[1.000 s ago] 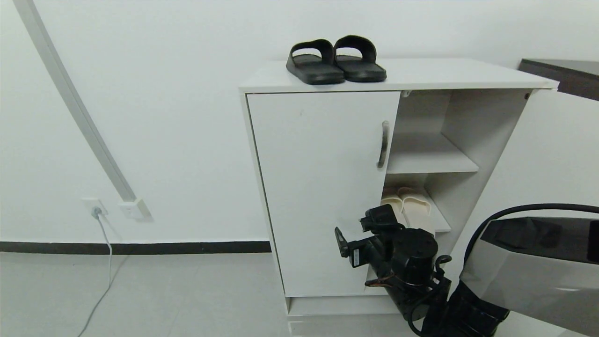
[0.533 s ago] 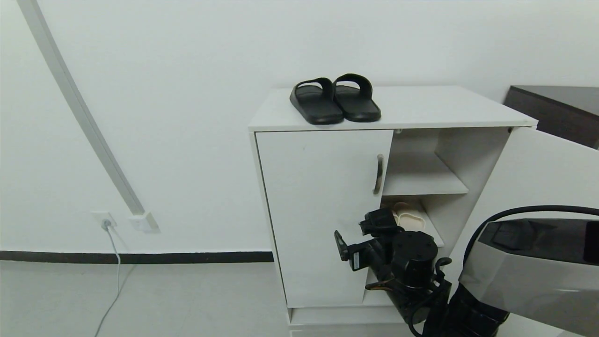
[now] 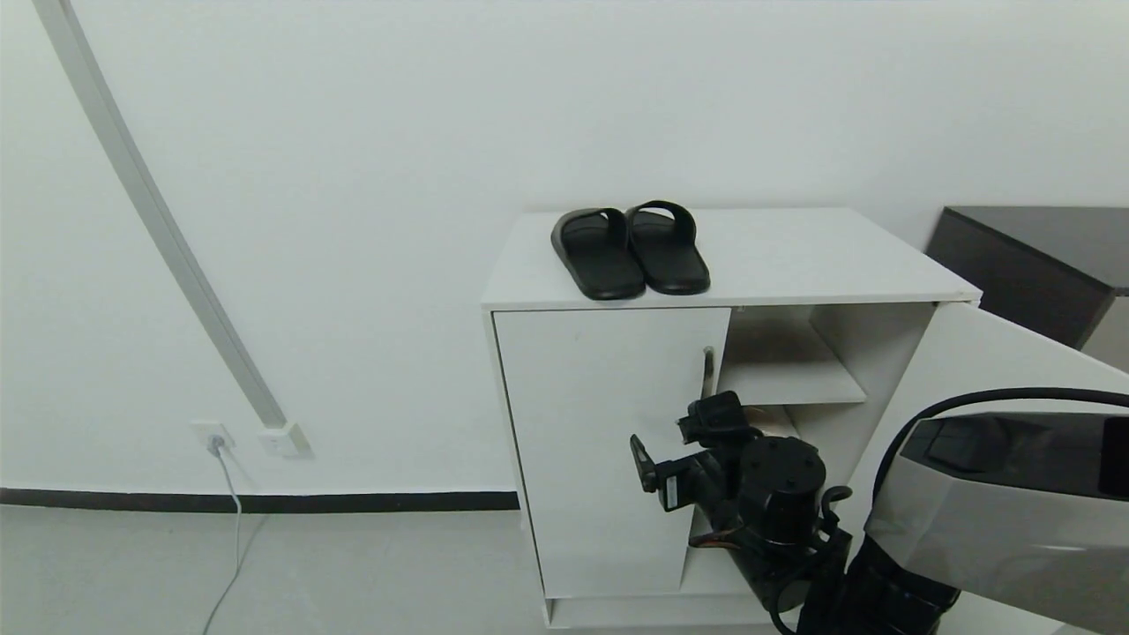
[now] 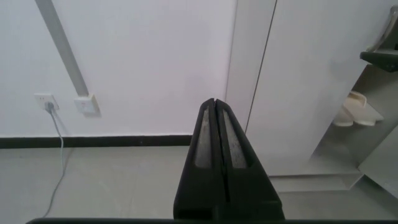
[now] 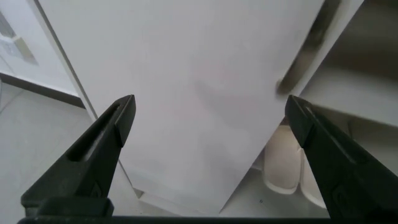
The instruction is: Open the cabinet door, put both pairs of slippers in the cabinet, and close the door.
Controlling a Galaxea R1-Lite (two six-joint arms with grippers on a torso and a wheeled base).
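**Shoe cabinet, stowing task: one pair in, one pair out, door open**

Item 1. Cabinet (image 3: 794, 256): white, two doors, standing against the wall. The right door (image 3: 970, 370) is swung wide open and the left door (image 3: 609, 441) is closed, with its bar handle (image 3: 707, 370) at the inner edge. The opening step reads as done.

Item 2. Pale slippers (image 4: 359, 109): one pair, side by side on a lower shelf inside the open half, beneath the upper shelf (image 3: 785, 370). This pair is judged stowed.

Item 3. Black slippers (image 3: 631, 251): one pair, side by side and touching, on the cabinet's top near its front left. Nothing grips them. This pair is outstanding.

Item 4. Right gripper (image 5: 209, 102): fingers spread wide and holding nothing. It sits low in front of the cabinet, close to the closed left door and near its inner edge, well below the black pair.

Item 5. Left gripper (image 4: 214, 109): fingers pressed together with nothing between them. It is held apart from the cabinet, facing the wall and the cabinet's left side.

Item 6. Surroundings: wall socket (image 3: 212, 435) with a cable running down to the floor, a slanted conduit (image 3: 150, 212) on the wall, and a dark piece of furniture (image 3: 1032, 256) to the cabinet's right.

Status, as a judgement: roughly half complete. Remaining steps are to lift the black pair from the top, set it on a free shelf inside, and shut the right door. The upper shelf looks unoccupied where it can be seen.
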